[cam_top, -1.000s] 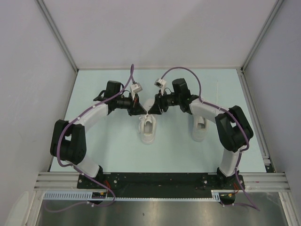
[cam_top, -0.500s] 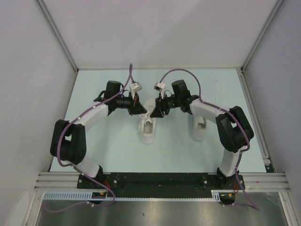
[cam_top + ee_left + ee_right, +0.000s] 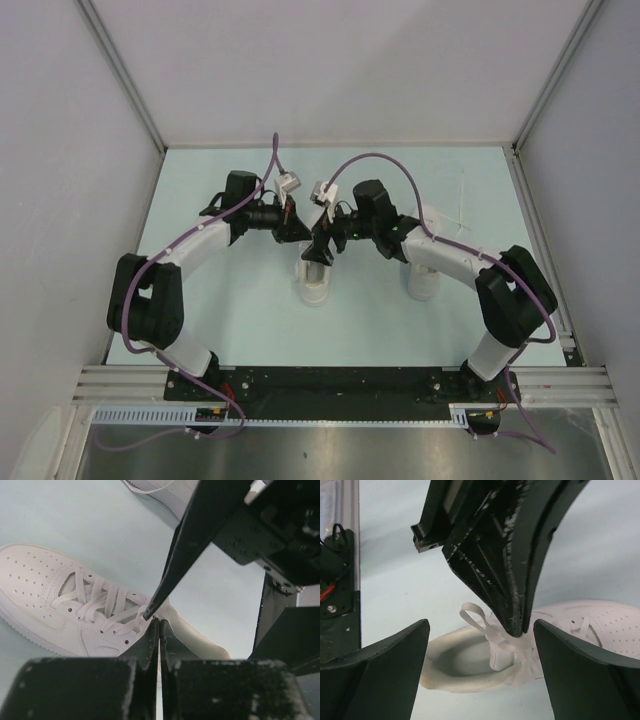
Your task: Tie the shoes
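The shoes (image 3: 315, 288) are sitting side by side on the pale green table (image 3: 220, 300). The left shoe (image 3: 55, 605) is lying near the middle of the table, directly beneath both of my wrists. The right shoe (image 3: 421, 285) is sitting well apart from it, and my right forearm is crossing over part of it.

My right pincer (image 3: 322, 252) is hanging wide open over the left shoe and gripping nothing. Its two fingers (image 3: 385, 670) are spreading to either side of the shoe's heel opening, and my left pincer's fingers are reaching down between them.

My left pincer (image 3: 159, 627) is squeezing together, with only a thin sliver showing between the jaws. Its tip is pressing at the top of the lacing by the tongue, where it is nipping a strand of the lace (image 3: 472, 614). A small loop of that lace is standing up just beside the tip. In the left wrist view, one right finger is slanting down to nearly touch my left tips.
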Robot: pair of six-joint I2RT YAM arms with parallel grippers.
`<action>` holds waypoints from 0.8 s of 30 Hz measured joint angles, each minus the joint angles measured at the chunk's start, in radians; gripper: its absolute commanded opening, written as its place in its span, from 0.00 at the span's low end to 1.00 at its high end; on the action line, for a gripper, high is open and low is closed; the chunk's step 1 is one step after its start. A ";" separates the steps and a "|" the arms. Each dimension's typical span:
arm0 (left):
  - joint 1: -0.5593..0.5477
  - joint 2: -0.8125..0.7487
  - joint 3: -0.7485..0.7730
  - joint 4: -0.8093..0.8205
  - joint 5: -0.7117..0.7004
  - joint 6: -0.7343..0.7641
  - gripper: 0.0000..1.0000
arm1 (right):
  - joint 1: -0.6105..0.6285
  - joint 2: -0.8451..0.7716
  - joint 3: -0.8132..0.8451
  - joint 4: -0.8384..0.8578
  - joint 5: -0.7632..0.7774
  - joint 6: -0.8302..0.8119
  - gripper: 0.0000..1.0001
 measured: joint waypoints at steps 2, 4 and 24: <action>0.000 0.002 0.000 0.000 0.000 -0.007 0.00 | 0.019 -0.007 -0.031 0.027 0.031 -0.018 0.88; 0.000 0.003 0.000 0.000 0.000 -0.013 0.00 | 0.039 -0.010 -0.068 0.059 0.080 -0.039 0.86; 0.000 0.008 0.000 0.007 0.000 -0.014 0.00 | -0.020 -0.158 -0.161 0.182 0.135 -0.062 0.72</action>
